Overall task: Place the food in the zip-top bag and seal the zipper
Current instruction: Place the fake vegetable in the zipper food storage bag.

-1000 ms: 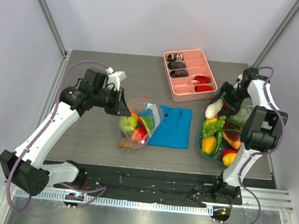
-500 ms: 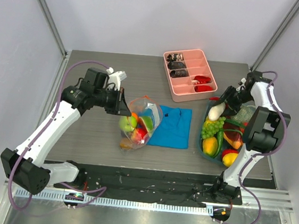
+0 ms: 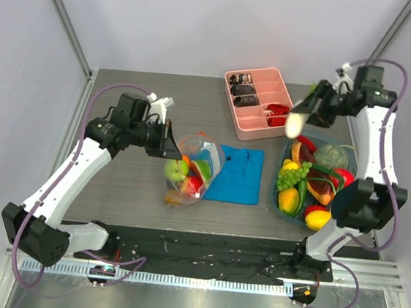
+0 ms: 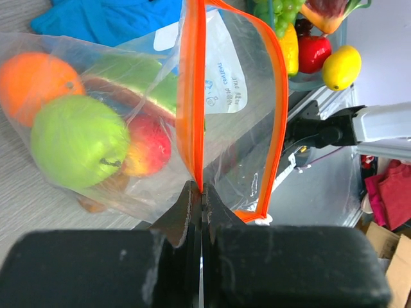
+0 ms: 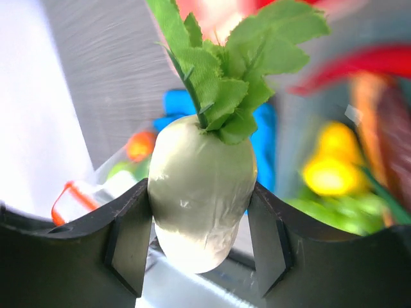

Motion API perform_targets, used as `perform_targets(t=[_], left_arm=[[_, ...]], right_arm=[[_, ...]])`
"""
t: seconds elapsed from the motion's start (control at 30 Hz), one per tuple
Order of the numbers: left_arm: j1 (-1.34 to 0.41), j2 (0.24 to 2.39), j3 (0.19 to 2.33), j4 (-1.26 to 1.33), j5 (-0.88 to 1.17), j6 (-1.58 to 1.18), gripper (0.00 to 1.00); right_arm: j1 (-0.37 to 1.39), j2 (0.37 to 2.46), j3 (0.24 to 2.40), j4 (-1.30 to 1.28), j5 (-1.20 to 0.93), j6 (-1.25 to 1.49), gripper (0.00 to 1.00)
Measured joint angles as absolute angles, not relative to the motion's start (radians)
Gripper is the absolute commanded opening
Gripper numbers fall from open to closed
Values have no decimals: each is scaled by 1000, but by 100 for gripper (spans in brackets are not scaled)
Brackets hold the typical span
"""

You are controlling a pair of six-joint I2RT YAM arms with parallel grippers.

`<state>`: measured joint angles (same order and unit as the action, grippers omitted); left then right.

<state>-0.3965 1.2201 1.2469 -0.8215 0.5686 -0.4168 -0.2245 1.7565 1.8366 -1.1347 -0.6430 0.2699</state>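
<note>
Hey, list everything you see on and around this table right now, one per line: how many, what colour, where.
table: one, grey wood grain, under everything.
zip-top bag: one, clear, table centre, mouth open.
zipper: one, orange-red, along the bag's mouth.
bagged food: several; green, orange and red; inside the bag.
cloth: one, blue, right of the bag, which overlaps its edge.
tray: one, pink, divided, far centre.
basket: one, teal, right side.
basket food: many, mixed colours, in the basket.
radish: one, white with green leaves, held in the air.
left pincer: one, black, shut on zipper.
right pincer: one, black, shut on radish.
</note>
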Motion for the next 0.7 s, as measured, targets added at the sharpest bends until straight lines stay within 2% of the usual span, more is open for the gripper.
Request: perform_targets(t=[0.13, 0.3, 0.37, 0.7], left_arm=[[-396, 1226, 1247, -808, 588, -443, 0], [-385, 1230, 1247, -793, 616, -473, 0], [-378, 1233, 1247, -785, 626, -488, 0], [-359, 1256, 1247, -758, 653, -524, 0]], right_arm=[[10, 1596, 1836, -968, -596, 301, 2], [373, 1351, 1670, -660, -487, 333, 1], [464, 1306, 1617, -591, -442, 355, 1], [699, 1442, 1391, -451, -251, 449, 2]])
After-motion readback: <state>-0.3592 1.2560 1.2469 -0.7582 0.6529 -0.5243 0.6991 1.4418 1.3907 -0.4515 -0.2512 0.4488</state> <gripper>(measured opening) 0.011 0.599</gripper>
